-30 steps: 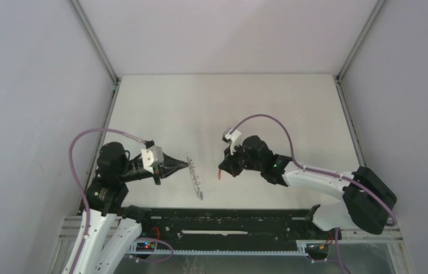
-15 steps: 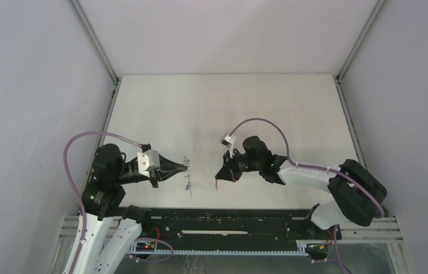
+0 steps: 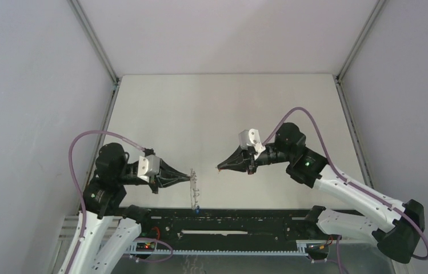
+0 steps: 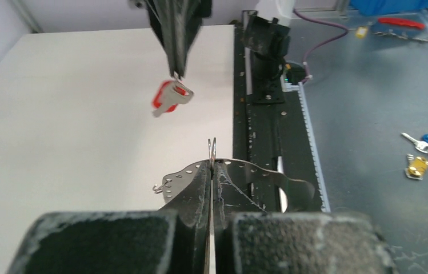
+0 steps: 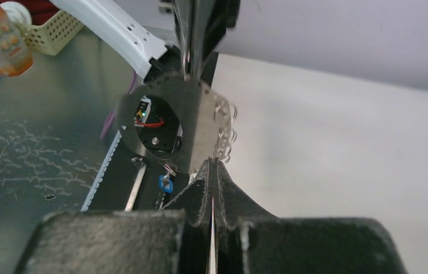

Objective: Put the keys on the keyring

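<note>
Our left gripper (image 3: 189, 177) pinches the keyring (image 3: 194, 193) above the table's (image 3: 228, 103) near edge, with the blue key (image 5: 166, 183) hanging at its lower rim. Since a second ago, our right gripper (image 3: 219, 168), clamped on the red key (image 4: 168, 98), has swung level and now faces the ring.

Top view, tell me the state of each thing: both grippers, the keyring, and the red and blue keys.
Left gripper: shut on the keyring's rim.
Right gripper: shut on the red key.
Keyring: held in the air, hanging edge-on below the left gripper's tip.
Red key: dangling from the right gripper's tip, apart from the keyring, not yet on it.
Blue key: hanging at the keyring's lower edge, seemingly already on it.
</note>
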